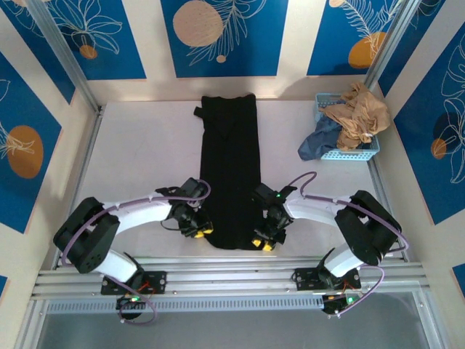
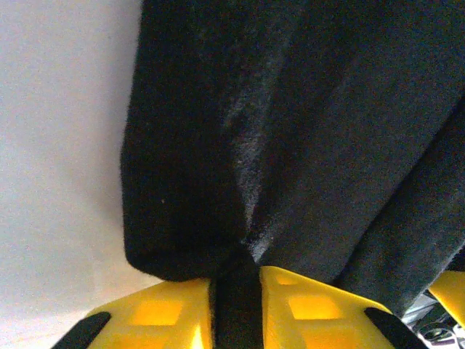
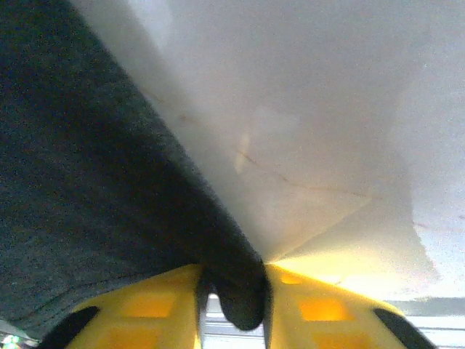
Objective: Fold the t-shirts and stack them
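Clutter first, from above: you have a blue basket (image 1: 352,154) of crumpled tan and blue clothes (image 1: 356,116) at the table's (image 1: 138,167) far right. It is well apart from the black t-shirt (image 1: 231,167), a long strip lying near-to-far at centre. Your left gripper (image 1: 197,230) and right gripper (image 1: 264,240) sit at its near corners. Left wrist view: the yellow left fingers (image 2: 156,313) are nearly closed, pinching a black fold. Right wrist view: the right fingers (image 3: 312,309) likewise clamp the shirt's edge above bare table.

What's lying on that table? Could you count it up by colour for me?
Black: 1, the t-shirt, laid out as a long strip
Blue: 2, the basket and a blue cloth spilling over its edge
Tan: 1, a tan cloth crumpled in the basket
Total: 4
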